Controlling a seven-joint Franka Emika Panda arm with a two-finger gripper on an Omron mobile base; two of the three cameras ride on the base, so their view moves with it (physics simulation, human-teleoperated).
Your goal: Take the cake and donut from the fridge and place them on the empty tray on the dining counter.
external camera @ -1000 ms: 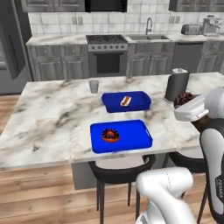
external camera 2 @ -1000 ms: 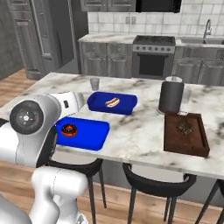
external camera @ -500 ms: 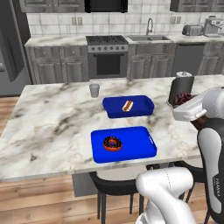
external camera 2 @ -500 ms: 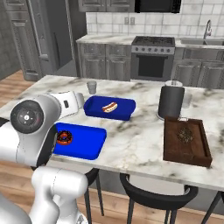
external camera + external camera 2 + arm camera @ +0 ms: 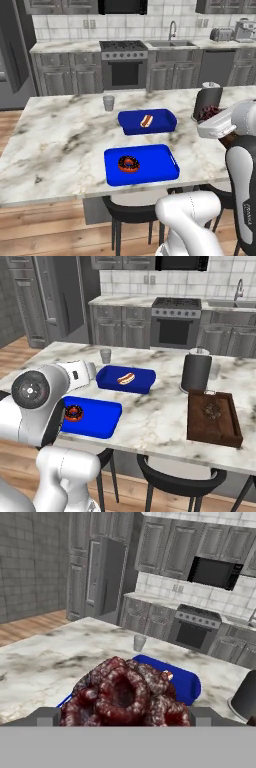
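Dark-brown and lumpy, the small round chocolate cake (image 5: 122, 694) has a knobbly reddish topping that swells into glossy rolls around a sunken middle. In the hand view it sits between the two grey fingertips (image 5: 47, 716) of the pincer (image 5: 125, 716), filling the whole gap. The pincer pinches the cake with its jaws spread wide, one fingertip against each side. From the left base view the cake is a dark red lump (image 5: 211, 112) at the end of the white arm, above the counter and off to the right of the flat bright-blue rectangular tray (image 5: 155, 172).

On that tray lies the ring donut (image 5: 128, 163) with dark chocolate and orange-red glaze, towards its left half. The tray rests on the white marble dining counter (image 5: 60, 140) with grey-brown veining, near its front edge. Just behind the tray stands a deeper blue tray (image 5: 162, 124) holding a hot dog (image 5: 146, 120). Farther back and left of it is a small grey glass (image 5: 108, 103). To the right of the tray, well apart, lies a dark brown wooden tray (image 5: 212, 428), with a dark cylinder (image 5: 196, 373) behind it. Beyond the counter stands the tall grey fridge (image 5: 107, 577).
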